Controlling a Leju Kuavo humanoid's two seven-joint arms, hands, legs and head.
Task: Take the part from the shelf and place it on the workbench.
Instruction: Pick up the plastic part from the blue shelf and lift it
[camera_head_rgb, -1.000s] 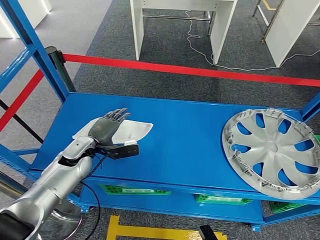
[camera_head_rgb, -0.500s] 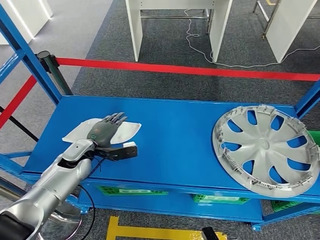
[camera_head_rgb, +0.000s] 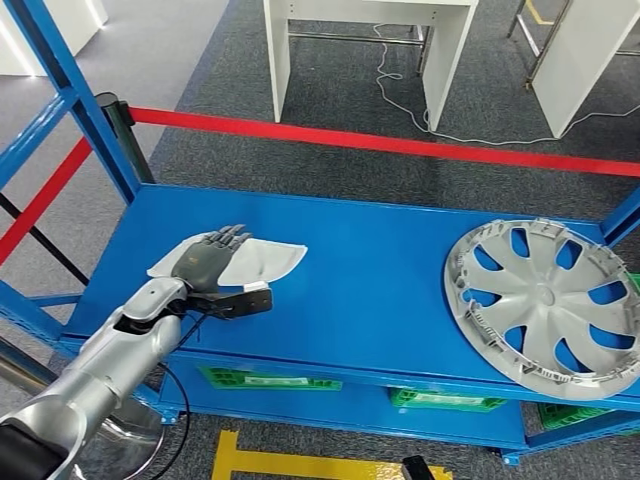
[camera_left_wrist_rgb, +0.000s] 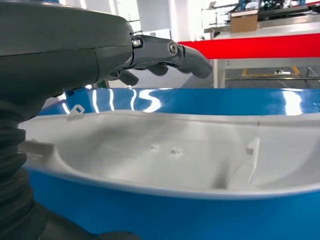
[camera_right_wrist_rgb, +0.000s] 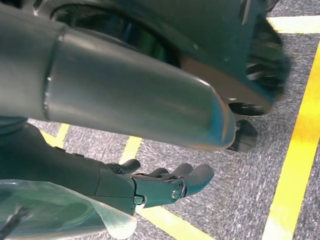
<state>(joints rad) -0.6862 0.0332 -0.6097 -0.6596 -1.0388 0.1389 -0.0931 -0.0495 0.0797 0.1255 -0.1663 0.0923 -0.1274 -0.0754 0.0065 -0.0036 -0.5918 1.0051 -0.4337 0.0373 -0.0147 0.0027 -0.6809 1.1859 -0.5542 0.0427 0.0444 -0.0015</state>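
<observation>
The left arm (camera_head_rgb: 113, 350) is clad in smooth silver shells, with dark gaps seen at the joints. A black cable (camera_head_rgb: 185, 400) is looped beneath the forearm, and thinner black wires are gathered at the wrist. A black box-shaped camera module (camera_head_rgb: 241, 300) with a pale face is mounted at the wrist. The left hand (camera_head_rgb: 204, 255) is built with a dark grey back and darker segmented fingers (camera_left_wrist_rgb: 177, 52), where small bright pivot screws are seen in the left wrist view. A black ribbed cover (camera_left_wrist_rgb: 11, 165) is fitted at the wrist. The right hand (camera_right_wrist_rgb: 151, 187) is finished in the same dark grey, with rounded fingertips and bright pivot screws.
</observation>
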